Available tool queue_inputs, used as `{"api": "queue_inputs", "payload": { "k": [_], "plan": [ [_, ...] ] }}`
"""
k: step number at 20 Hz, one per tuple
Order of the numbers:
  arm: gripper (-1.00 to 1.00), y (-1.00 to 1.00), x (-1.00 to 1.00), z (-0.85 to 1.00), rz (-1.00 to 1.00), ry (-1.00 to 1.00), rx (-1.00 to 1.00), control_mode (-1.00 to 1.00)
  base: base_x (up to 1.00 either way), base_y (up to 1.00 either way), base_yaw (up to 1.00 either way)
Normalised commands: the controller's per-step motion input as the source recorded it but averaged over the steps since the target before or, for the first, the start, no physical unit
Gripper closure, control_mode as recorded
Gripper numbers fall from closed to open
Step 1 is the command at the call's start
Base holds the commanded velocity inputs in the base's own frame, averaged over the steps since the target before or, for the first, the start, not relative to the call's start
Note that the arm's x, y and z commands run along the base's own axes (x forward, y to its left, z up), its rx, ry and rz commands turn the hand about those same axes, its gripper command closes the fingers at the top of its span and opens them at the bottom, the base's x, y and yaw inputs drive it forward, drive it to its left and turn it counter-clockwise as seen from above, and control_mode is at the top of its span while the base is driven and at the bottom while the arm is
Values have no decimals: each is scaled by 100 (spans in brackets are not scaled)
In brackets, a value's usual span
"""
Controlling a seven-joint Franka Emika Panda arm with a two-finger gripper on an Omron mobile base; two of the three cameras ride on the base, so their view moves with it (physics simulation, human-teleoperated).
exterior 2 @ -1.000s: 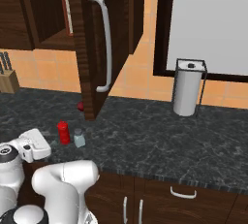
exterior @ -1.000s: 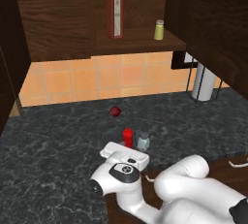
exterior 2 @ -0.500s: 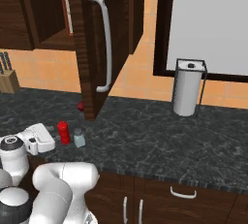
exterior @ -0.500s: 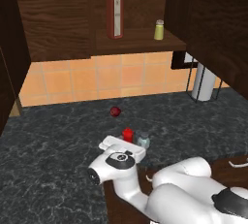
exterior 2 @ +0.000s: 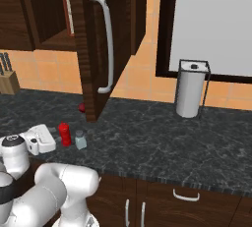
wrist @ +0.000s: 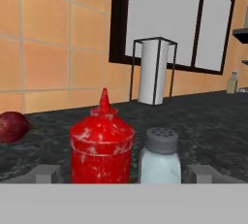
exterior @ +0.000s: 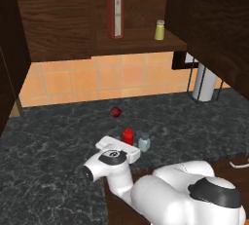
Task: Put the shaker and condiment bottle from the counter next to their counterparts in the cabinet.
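The condiment bottle (exterior: 128, 136) and the shaker (exterior: 144, 142) stand upright side by side on the desk (exterior: 58, 126), bottle to the left, close together with a thin gap between them. The gripper (wrist: 124, 173) sits low on the near side of the pair, level with them; in the hand view its two grey fingertips (wrist: 47, 173) stand wide apart, one outside the bottle and one outside the shaker, holding nothing.

Farther back and slightly left on the desk lies a small dark-red round thing (exterior: 115, 112), apart from both. A paper towel roll (exterior: 204, 84) in a black wire holder stands far right by the tiled wall.

Above, the cabinet (exterior: 58, 19) is open. On its shelf (exterior: 141, 40) stand the tall red bottle (exterior: 115, 11) with white label and green cap and, to its right with a gap between, the yellowish shaker (exterior: 159, 29).

The right base view shows the open cabinet door (exterior 2: 93, 44) with its white handle (exterior 2: 106, 39) hanging over the desk just beyond the bottle and shaker; the door hides most of the tall bottle there and all of the yellowish shaker. That view also shows a knife block (exterior 2: 7, 79) at the far left and a window (exterior 2: 216, 22) behind the towel roll. The hand view alone shows the shaker's perforated grey cap (wrist: 163, 140) and the bottle's pointed nozzle (wrist: 104, 100).
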Motion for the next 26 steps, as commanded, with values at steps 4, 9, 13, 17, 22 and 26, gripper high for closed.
{"api": "queue_inputs", "payload": {
  "k": [4,9,13,17,22,26],
  "plan": [
    [-100,6,9,-31,0,0,0,-100,0,0,0],
    [-100,1,7,-10,0,0,0,-100,0,0,0],
    [-100,0,31,-2,0,0,0,-100,0,0,0],
    [-100,-3,35,-3,0,0,0,-100,0,0,0],
    [-100,-1,31,-12,0,0,0,-100,0,0,0],
    [100,-7,22,-18,0,-1,1,-100,0,0,0]
  ]
}}
